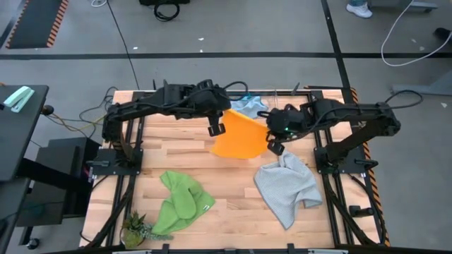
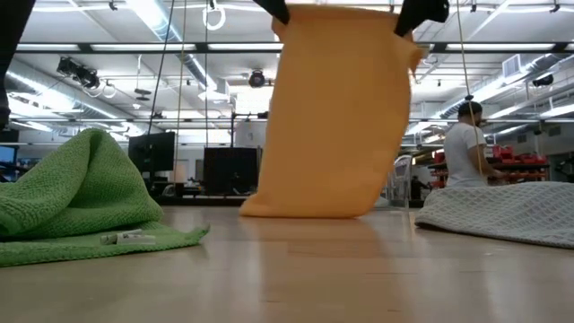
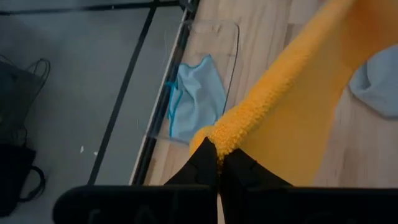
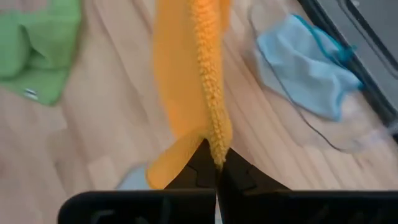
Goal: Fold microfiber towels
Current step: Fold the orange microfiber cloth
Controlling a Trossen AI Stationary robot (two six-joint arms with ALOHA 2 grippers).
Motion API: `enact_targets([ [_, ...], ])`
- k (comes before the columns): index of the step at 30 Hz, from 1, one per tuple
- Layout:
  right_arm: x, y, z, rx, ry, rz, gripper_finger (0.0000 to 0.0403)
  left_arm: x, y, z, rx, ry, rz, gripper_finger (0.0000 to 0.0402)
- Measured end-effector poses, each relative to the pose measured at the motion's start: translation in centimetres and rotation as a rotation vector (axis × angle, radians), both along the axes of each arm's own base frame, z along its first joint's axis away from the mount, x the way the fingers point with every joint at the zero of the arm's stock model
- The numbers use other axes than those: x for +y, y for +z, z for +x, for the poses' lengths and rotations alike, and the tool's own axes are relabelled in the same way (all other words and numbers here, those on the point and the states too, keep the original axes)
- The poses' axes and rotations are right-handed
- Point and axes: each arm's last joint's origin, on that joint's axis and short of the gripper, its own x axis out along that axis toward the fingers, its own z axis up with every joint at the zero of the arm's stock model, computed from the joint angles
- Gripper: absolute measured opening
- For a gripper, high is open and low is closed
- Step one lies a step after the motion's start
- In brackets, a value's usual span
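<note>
1. above the table's middle, the orange towel [image 1: 238,136] is hanging like a curtain, its lower edge just brushing the wood [image 2: 309,212].
2. the left gripper [image 1: 215,128] is pinching one top corner, its fingers [image 3: 205,158] pressed tight on the cloth.
3. the right gripper [image 1: 274,146] is pinching the other top corner the same way, so the towel is spreading flat between them, likely ready for laying down and folding.
4. the green towel [image 1: 180,202] and grey towel [image 1: 286,185] are lying crumpled nearer the front, apparently waiting.
5. the blue towel [image 1: 248,106] is sitting bunched at the table's far edge, behind the orange one.
</note>
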Motion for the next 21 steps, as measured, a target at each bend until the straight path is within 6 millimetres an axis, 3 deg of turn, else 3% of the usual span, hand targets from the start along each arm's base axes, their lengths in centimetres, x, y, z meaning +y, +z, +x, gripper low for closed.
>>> enact_targets([
  [8, -3.0, 3.5, -0.5, -0.004, -0.009, -0.101, 0.0, 0.9, 1.6, -0.9, -0.076, 0.044, 0.015, 0.0004],
  [17, -7.7, 8.8, -0.9, -0.055, -0.04, -0.233, 0.0, 2.2, 5.4, -2.8, -0.2, 0.117, 0.062, 0.0004],
  [21, -8.8, 9.8, -0.1, 0.007, 0.0, -0.267, 0.0, 3.0, 6.0, -3.4, -0.212, 0.142, 0.066, 0.0004],
])
